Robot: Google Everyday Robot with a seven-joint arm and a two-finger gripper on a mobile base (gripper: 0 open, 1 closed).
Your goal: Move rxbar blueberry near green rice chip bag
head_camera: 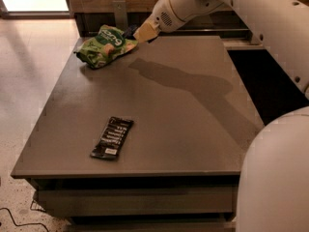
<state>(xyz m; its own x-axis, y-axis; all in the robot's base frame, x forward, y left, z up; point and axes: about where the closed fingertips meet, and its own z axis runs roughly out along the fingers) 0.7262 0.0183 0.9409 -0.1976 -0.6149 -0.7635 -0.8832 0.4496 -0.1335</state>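
1. Camera view: a grey-brown desk (183, 129) fills most of the scene, seen from above its near edge.
2. A green chip bag (104, 46) lies on the desk's far left corner. It is puffy and crumpled, with white lettering on its upper face.
3. The white arm (231, 4) reaches in from the upper right and slopes down to the left towards that far corner.
4. The gripper (138, 34) sits at the arm's end over the far edge of the desk, just right of the bag's right end.
5. Its tan fingers (146, 31) point down and left and look closed on a blue snack bar (129, 31).
6. Only a small dark blue part of the bar shows, sticking out to the left of the fingertips.
7. The bar is at the bag's far right corner, between the bag and the fingers. Whether it touches the bag or the desk cannot be told.
8. A black bar (112, 137) with rows of white lettering lies flat on the near left part of the desk, well apart from the bag and the gripper.
9. The arm's shadow (193, 88) runs across the desk from below the gripper towards the near right.
10. A rounded white part of the robot's body (275, 178) covers the near right corner.
11. A pale floor (29, 71) lies to the left, and a dark cable (19, 214) lies on it at the near left.
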